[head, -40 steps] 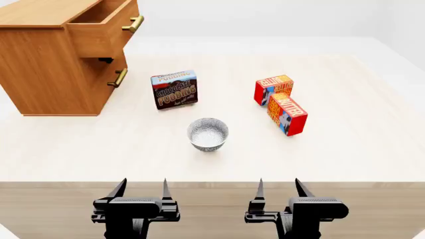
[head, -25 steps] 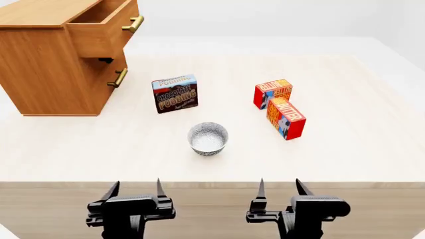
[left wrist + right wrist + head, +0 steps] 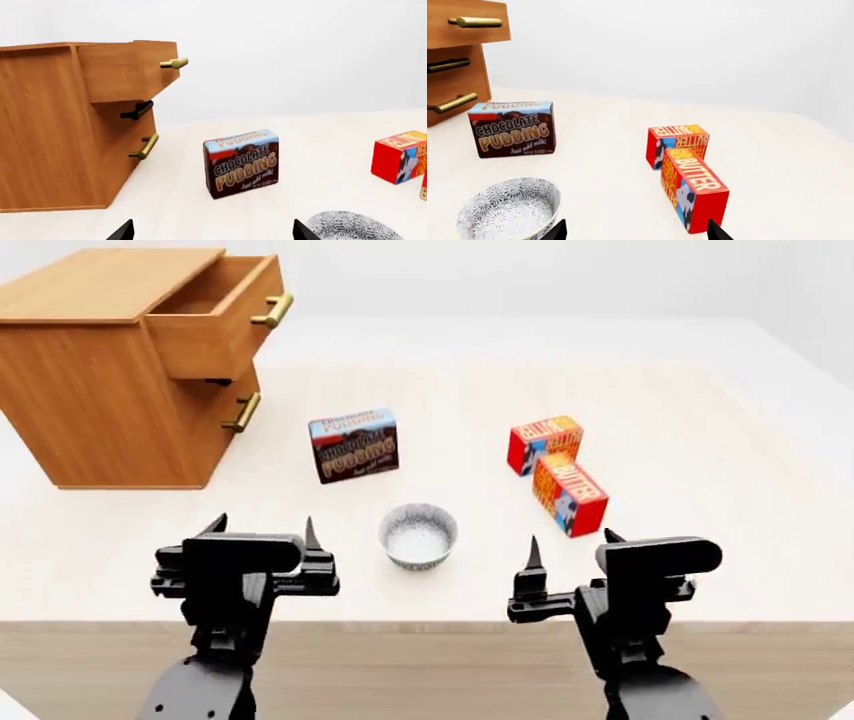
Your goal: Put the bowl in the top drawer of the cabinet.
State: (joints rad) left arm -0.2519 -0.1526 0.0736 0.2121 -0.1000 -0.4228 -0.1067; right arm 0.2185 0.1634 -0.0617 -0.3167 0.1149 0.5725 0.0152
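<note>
The speckled white bowl stands upright on the pale table, between my two grippers and a little ahead of them. The wood cabinet stands at the far left; its top drawer is pulled out, brass handle showing. My left gripper is open and empty, left of the bowl. My right gripper is open and empty, right of the bowl.
A chocolate pudding box stands behind the bowl. Two red butter boxes lie at the right, near my right gripper. The lower drawer is shut. The table's front edge runs under both arms.
Both grippers have moved forward over the table and now flank the bowl. The head view has shifted, so the cabinet and boxes sit lower in it.
</note>
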